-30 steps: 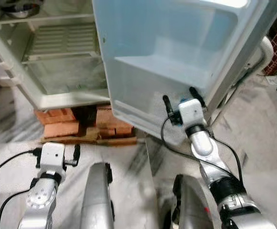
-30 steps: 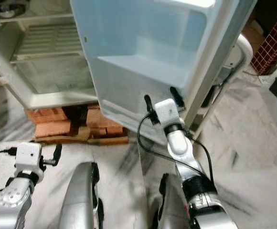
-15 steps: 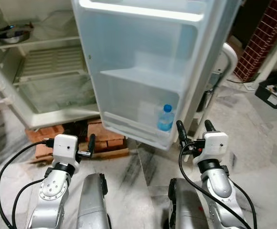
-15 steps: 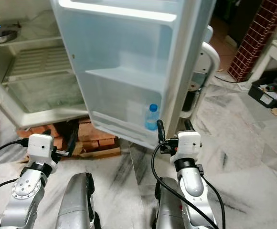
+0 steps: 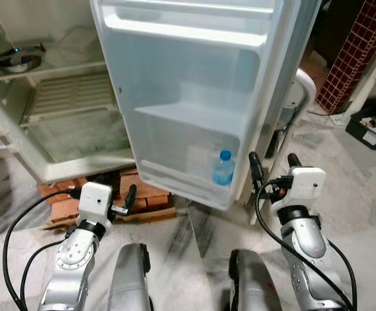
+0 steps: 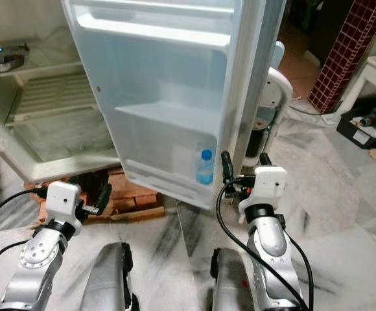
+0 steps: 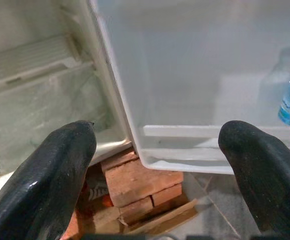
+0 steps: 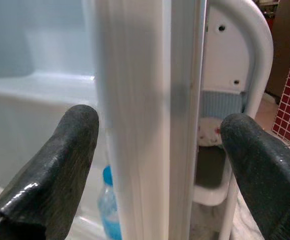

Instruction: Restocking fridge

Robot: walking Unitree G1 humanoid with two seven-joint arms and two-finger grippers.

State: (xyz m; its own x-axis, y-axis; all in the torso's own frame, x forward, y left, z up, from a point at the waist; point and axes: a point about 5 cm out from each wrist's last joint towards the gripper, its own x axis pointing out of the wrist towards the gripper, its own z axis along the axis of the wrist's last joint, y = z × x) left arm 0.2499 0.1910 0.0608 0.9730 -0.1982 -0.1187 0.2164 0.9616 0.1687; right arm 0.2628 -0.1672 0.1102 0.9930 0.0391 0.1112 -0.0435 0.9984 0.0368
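1 water bottle [image 5: 223, 168] with a blue cap and blue label stands upright in the lowest shelf of the open fridge door [image 5: 188, 103], at the end of that shelf nearest the door's outer edge. Its label carries print too small to read. It is the sole item in the door; the 2 door shelves above it are bare.

The fridge [image 5: 58, 116] stands with its door swung wide toward the robot, the door's free edge hanging at the right gripper. Inside the cabinet 1 metal bowl [image 5: 16, 58] rests on an upper shelf, with a slatted shelf and a clear panel under it. The cabinet sits raised on a stack of red bricks [image 5: 139, 191] and wood scraps over the marble floor [image 5: 201, 220].

The right gripper [image 5: 273, 168] is held up just outside the door's outer edge, fingers spread wide and holding nothing; in the right wrist view the door edge runs straight up between its fingers [image 8: 55, 170], with the bottle low behind it. The left gripper [image 5: 128, 197] hovers low before the bricks, below the door's bottom lip; in the left wrist view its fingers [image 7: 55, 170] are spread wide and bare.

Open floor lies to the robot's right of the door, bounded by a white plastic chair [image 5: 301, 87] behind it, a brick-tiled pillar [image 5: 353, 52] and a dark tray of small items [image 5: 373, 123].
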